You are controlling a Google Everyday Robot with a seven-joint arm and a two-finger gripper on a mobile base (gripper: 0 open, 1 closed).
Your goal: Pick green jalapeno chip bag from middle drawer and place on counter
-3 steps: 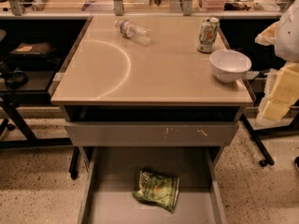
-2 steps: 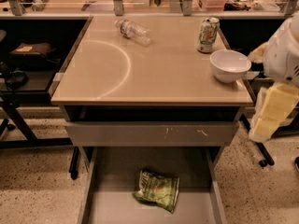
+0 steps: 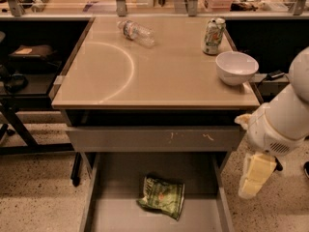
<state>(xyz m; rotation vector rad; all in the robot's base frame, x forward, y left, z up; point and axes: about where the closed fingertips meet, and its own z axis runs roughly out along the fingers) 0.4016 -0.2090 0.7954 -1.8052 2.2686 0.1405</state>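
Note:
The green jalapeno chip bag (image 3: pixel 161 196) lies crumpled on the flat grey bottom of the open middle drawer (image 3: pixel 120 216), near its centre. The beige counter (image 3: pixel 154 66) with a pale arc mark is above it. My gripper (image 3: pixel 253 176) hangs pale yellow under the white arm (image 3: pixel 285 120) to the right of the table. It is outside the drawer's right wall, at about the height of the drawer opening, to the right of the bag and a little above it. It holds nothing that I can see.
On the counter lie a clear plastic bottle (image 3: pixel 136 32) at the back, a green-and-white can (image 3: pixel 213 36) and a white bowl (image 3: pixel 236 67) at the right. A closed grey drawer front (image 3: pixel 154 138) with scratch marks sits above the open drawer. Dark shelving stands at the left.
My arm has come down and to the left along the table's right side. The gripper has dropped from counter height to drawer height. The bag has not moved.

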